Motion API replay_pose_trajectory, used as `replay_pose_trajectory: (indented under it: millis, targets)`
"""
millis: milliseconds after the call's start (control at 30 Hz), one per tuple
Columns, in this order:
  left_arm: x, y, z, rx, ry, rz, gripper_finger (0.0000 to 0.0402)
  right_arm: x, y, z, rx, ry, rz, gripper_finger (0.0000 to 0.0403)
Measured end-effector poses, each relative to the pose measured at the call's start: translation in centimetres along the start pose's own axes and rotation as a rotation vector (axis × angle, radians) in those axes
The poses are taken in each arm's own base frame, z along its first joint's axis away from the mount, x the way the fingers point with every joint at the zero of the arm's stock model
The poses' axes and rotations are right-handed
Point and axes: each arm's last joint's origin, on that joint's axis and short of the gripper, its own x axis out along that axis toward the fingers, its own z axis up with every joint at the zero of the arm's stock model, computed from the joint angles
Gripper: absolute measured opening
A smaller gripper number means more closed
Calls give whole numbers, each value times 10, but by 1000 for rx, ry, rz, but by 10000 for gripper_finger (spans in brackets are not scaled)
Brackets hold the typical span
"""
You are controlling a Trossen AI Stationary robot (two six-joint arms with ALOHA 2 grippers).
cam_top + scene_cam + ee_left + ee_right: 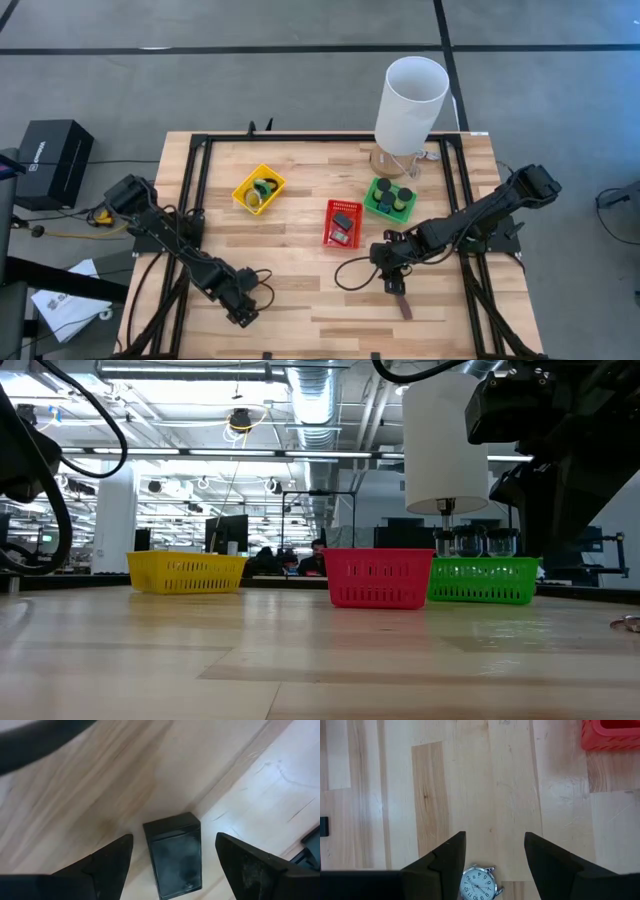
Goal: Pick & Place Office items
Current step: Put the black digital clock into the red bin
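The watch point(479, 883) lies on the table point(485, 785) between the right gripper's point(495, 850) spread, empty fingers.

You see the watch point(479, 884) cut off at the frame edge, its strap hidden. Basket contents point(342, 222) are too small to identify.

Industrial lab, exposed ducts point(330, 400), monitors point(228, 532)

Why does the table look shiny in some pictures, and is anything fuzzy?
In the low view, ceiling lights glint off the wooden table and the near boards look soft. In the left wrist view, the flat black rectangle has a dull sheen between the open left gripper. In the right wrist view, the white-faced watch below the open right gripper looks sharp.
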Motion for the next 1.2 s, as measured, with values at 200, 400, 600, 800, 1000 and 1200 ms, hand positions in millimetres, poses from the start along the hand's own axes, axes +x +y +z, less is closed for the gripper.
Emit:
replay_pose_trajectory:
  millis: [200,400,600,800,1000,1200]
  targets:
    - [4,8,0,-2,3,23,249,0,0,0,0,0,0,193]
    - [5,10,0,-3,3,38,189,0,0,0,0,0,0,193]
    - [5,10,5,-21,-1,35,158,0,0,0,0,0,0,193]
    - [0,8,15,-31,-15,10,170,0,0,0,-1,0,0,193]
    - [-21,-2,35,-13,-231,-73,159,0,0,0,-1,0,0,193]
    - [-54,-8,60,71,-459,-180,163,0,0,0,-1,0,0,193]
